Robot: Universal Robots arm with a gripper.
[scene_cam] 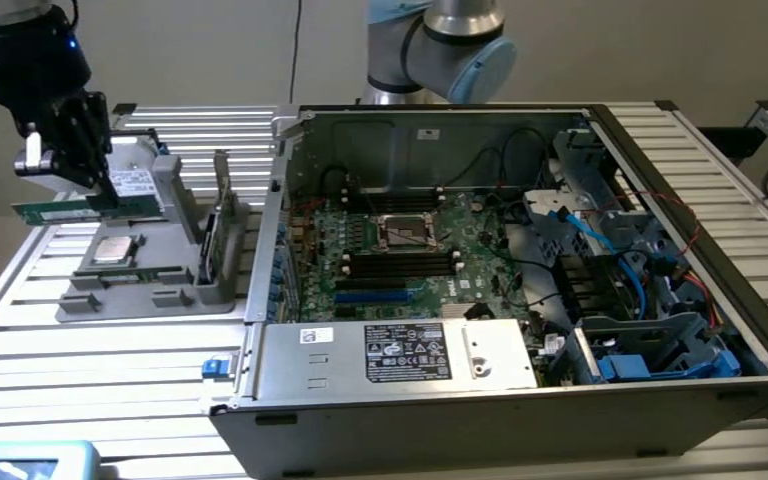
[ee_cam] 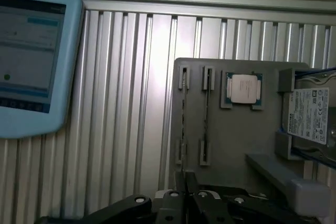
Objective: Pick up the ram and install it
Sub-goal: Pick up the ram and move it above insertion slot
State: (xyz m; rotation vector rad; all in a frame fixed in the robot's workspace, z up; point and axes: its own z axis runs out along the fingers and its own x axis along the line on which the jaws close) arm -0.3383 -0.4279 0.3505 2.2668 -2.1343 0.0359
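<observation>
The gripper [scene_cam: 96,198] hangs up at ten o'clock in the exterior view, jaws clenched on the ram [scene_cam: 53,209]; the green stick lies level in the grip, its long edge running from nine toward three o'clock, taken off-centre so most of its length juts toward nine; it looks lifted clear of the grey holder tray [scene_cam: 157,285] just beneath, though I can't be sure of the gap.

On that tray the silver processor [scene_cam: 115,250] sits untouched at six o'clock of the gripper; the open computer case [scene_cam: 398,420] stands at three o'clock of the tray, its motherboard [scene_cam: 471,240] bare, the black memory slots [scene_cam: 400,264] showing nothing green in them.

From the look of it the ram is light and stiff, but thin and easily cracked if bent; the flat faces carry chips and the lower edge carries contacts, so I'd judge the safe hold is on the faces along the upper edge; gripped off-centre, it may tilt under any sideways push.
</observation>
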